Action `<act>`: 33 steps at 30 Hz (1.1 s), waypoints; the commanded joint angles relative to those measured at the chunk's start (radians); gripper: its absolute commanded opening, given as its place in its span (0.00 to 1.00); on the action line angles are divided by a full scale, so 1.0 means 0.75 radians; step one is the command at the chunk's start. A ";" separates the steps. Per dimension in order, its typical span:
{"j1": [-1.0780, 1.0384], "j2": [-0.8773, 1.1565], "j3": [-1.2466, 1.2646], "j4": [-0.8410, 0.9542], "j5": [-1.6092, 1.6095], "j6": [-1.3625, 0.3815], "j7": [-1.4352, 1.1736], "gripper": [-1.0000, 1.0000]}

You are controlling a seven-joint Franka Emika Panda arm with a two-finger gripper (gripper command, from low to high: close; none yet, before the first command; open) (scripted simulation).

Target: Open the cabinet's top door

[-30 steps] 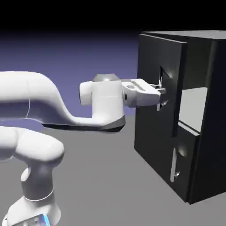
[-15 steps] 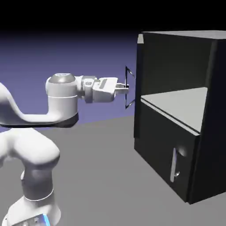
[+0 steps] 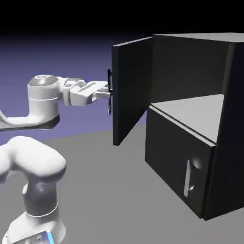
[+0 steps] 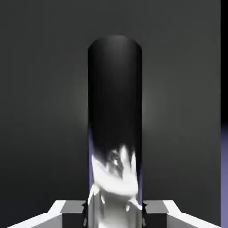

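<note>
Cabinet (image 3: 190,119) is seen with the top door (image 3: 131,88) swung wide outward, directly ahead of the gripper (image 3: 108,91). The door's handle (image 4: 115,124) is clamped between the fingertips (image 4: 67,209). A pale grey shelf (image 3: 195,114) is exposed beyond the hand.

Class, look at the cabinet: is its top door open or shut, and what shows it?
Open. The top door stands swung out from the cabinet, baring the grey shelf; the gripper grips its handle.
</note>
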 commanded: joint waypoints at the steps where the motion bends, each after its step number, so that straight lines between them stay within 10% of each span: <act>1: 0.000 0.022 0.049 0.019 0.048 -0.040 0.006 0.00; 33: -1.186 0.575 1.419 1.333 0.879 -1.160 0.119 0.00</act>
